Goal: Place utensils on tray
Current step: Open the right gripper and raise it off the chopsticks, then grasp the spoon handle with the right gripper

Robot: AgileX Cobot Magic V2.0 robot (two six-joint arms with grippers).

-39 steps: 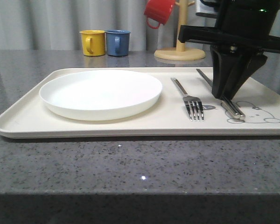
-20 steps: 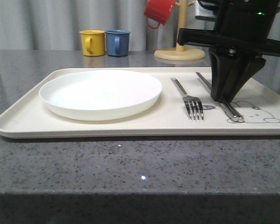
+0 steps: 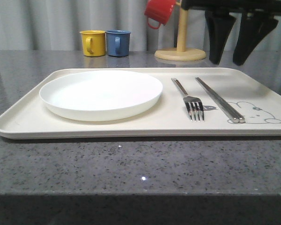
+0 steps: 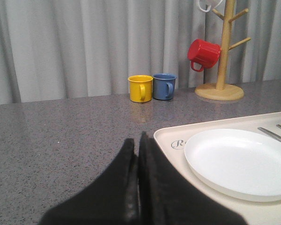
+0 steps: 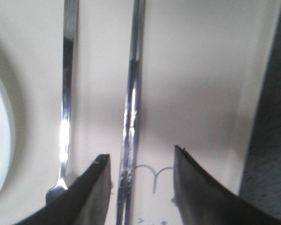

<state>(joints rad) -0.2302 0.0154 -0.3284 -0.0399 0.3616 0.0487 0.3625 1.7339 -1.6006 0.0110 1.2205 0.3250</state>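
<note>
The cream tray (image 3: 107, 126) holds a silver fork (image 3: 189, 98) and a pair of chopsticks (image 3: 220, 101), lying side by side to the right of the plate. The chopsticks rest across the rabbit drawing. My right gripper (image 3: 226, 63) hangs open above them, well clear of the tray. From the right wrist, the chopsticks (image 5: 131, 108) run between the spread fingers of the right gripper (image 5: 140, 154), with the fork handle (image 5: 65, 93) beside them on the tray (image 5: 201, 70). My left gripper (image 4: 136, 140) is shut with nothing in it, low over the counter by the tray's corner (image 4: 171, 136).
A round white plate (image 3: 101, 93) fills the tray's left half. Yellow (image 3: 93, 42) and blue (image 3: 118, 42) mugs stand at the back. A wooden mug tree (image 3: 181, 47) with a red mug (image 3: 159, 11) stands behind the tray. Grey counter lies in front.
My right gripper has risen from the chopsticks and its fingers have spread apart. The chopsticks stay flat on the tray. The fork and plate have not moved.
</note>
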